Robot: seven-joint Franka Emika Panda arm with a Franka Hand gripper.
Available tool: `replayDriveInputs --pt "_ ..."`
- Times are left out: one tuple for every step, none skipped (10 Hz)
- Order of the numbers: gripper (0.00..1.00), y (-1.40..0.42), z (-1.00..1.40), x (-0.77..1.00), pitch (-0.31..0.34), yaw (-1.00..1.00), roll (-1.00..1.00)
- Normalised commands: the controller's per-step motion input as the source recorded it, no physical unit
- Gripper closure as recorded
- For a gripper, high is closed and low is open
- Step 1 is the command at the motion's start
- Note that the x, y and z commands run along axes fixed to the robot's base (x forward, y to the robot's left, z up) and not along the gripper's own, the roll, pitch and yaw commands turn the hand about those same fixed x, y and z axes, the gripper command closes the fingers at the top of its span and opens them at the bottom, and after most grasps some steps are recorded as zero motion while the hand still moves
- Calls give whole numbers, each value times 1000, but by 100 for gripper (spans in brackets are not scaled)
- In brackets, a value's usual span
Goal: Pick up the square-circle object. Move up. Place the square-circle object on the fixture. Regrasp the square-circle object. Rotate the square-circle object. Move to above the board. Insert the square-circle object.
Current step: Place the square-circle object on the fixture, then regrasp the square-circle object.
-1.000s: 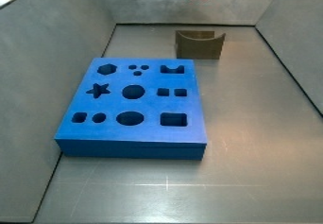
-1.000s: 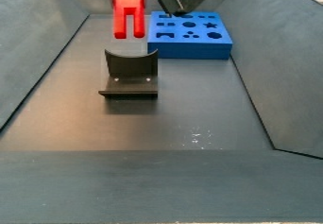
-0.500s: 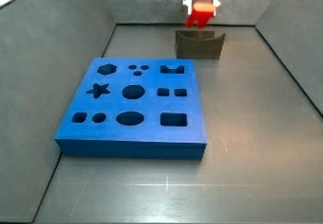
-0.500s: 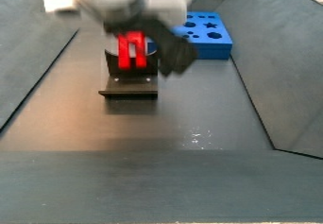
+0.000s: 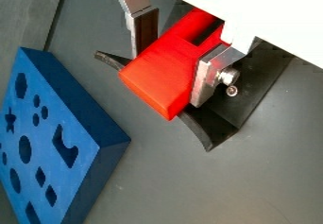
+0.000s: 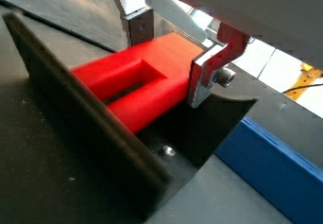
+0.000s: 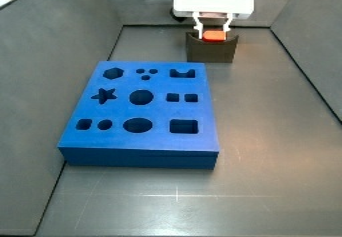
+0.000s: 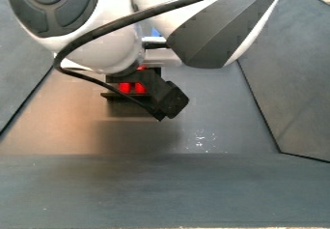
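On the grey floor, gripper [image 5: 177,60] pinches red square-circle object [image 5: 167,69] — against the fixture [image 6: 76,124].

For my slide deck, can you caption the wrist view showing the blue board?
Gripper holds the red square-circle object at the dark fixture, blue board alongside.

White pincer [image 7: 213,28], silver screwed fingers [image 5: 212,74]
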Motion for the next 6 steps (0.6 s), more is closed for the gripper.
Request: replayDriveInputs --pt "100 56 -207 56 -65 -69 -70" --pt "100 56 -206 55 -65 -51 -69" --pt "100 54 -206 55 -65 -32 -69" --pt "100 54 -206 55 -64 -22 -69" --pt "0 0 0 0 0 0 0" --pt "0 0 1000 0 17 -63 -55"
